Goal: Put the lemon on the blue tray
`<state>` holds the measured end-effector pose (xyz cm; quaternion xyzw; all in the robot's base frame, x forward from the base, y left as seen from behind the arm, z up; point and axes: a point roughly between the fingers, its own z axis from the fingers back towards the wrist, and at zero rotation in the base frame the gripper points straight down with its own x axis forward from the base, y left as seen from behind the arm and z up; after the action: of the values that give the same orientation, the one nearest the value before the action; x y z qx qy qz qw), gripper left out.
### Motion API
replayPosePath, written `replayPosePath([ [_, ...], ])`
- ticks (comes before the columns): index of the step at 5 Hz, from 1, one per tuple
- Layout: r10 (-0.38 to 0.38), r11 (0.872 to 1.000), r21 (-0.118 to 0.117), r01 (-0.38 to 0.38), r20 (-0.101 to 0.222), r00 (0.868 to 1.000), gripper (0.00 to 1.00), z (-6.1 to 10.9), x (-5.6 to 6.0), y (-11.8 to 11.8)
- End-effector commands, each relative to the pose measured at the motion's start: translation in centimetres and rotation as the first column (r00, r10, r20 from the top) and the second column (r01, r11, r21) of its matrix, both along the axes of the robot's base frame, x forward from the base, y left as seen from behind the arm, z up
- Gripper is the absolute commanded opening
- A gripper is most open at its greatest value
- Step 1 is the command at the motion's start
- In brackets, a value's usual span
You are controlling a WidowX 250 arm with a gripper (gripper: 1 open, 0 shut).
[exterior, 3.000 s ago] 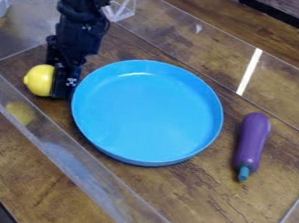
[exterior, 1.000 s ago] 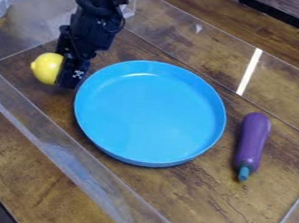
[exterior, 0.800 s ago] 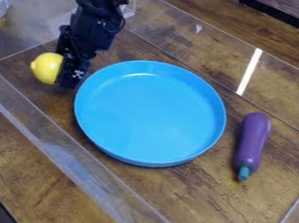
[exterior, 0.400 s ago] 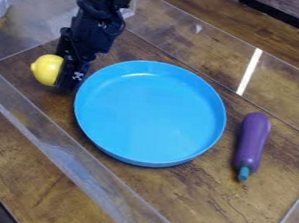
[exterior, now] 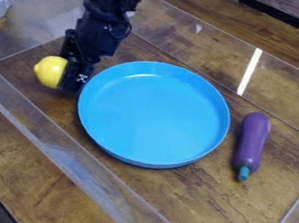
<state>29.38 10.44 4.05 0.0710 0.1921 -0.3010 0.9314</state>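
Lemon (exterior: 49, 70) sits at the far left of the scene, a small bright-yellow fruit low over the wooden table (exterior: 129, 197), just off the left rim of the blue tray (exterior: 153, 113) and not on it. Its right side is pressed against the black gripper (exterior: 70, 71), whose fingers are closed tight on the fruit; the jaws themselves are too dark to separate clearly, though the lemon shows partly tucked behind them. The black arm rises from there, leaning up and to the right toward the top edge of the picture. Immediately right of the gripper lies the blue tray, a large round dish with a shallow raised rim and a bare interior, taking up the middle of the view. Further right, apart from the tray's rim, a purple eggplant (exterior: 251, 143) lies lengthwise on the wood, its stem end pointing toward the camera. A clear plastic sheet or low wall catches a streak of light above the eggplant.
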Motion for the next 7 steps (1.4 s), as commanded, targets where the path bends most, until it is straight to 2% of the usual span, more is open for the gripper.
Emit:
replayPosePath([
  [1,-0.025,0.999,0.033,0.022,0.086,0.996,0.00,3.4,1.3,-0.4],
  [3,-0.050,0.996,0.077,0.042,0.101,0.994,0.00,6.8,1.7,-1.9],
  [4,-0.051,0.996,0.082,0.043,0.105,0.993,0.00,7.2,1.7,-2.1],
  [7,-0.055,0.996,0.079,0.048,0.097,0.994,0.00,6.5,1.7,-2.2],
])
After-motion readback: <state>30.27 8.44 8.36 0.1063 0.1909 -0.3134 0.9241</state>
